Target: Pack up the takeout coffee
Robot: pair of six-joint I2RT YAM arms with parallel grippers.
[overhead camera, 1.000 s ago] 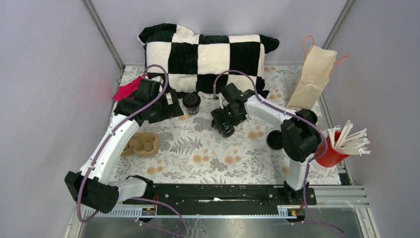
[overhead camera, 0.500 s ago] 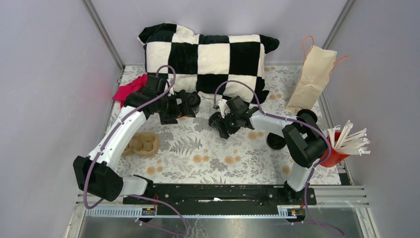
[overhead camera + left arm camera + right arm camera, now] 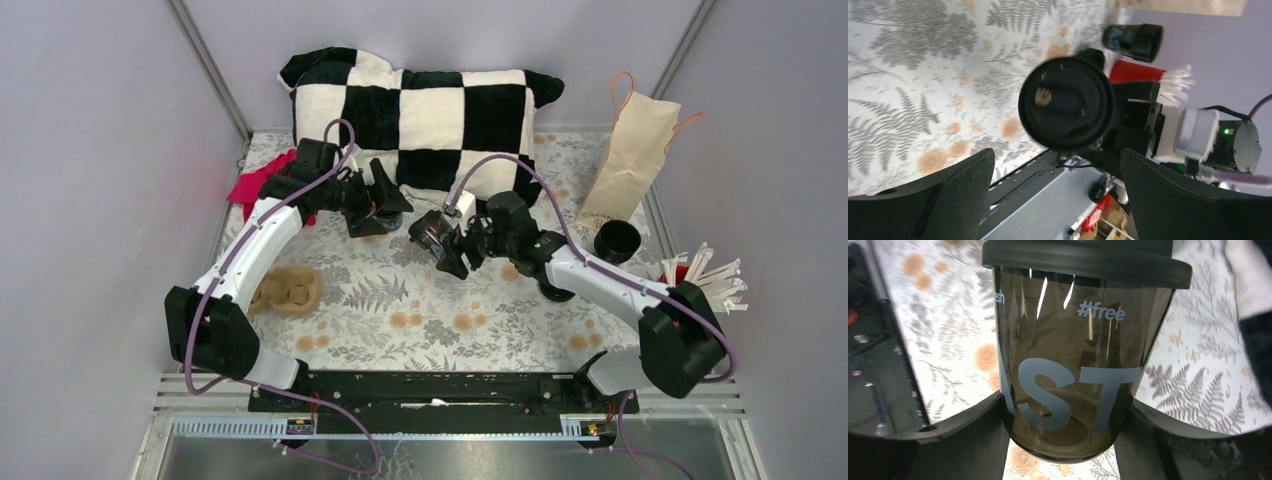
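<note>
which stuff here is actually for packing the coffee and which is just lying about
For the job: lidded black cup in the right end effector; second black cup near the paper bag; probably that bag and the pulp carrier.
Lying about: checked pillow; red cloth; red cup of straws.

The top external camera sits above and behind the arm bases and looks down on the whole bench (image 3: 400, 310). The left wrist camera faces out between its own fingers (image 3: 933, 200), across the bench, onto the lid end of the lidded cup (image 3: 1066, 105). The right wrist camera views that lidded cup (image 3: 1073, 375) side-on at very close range. All three views share it.
</note>
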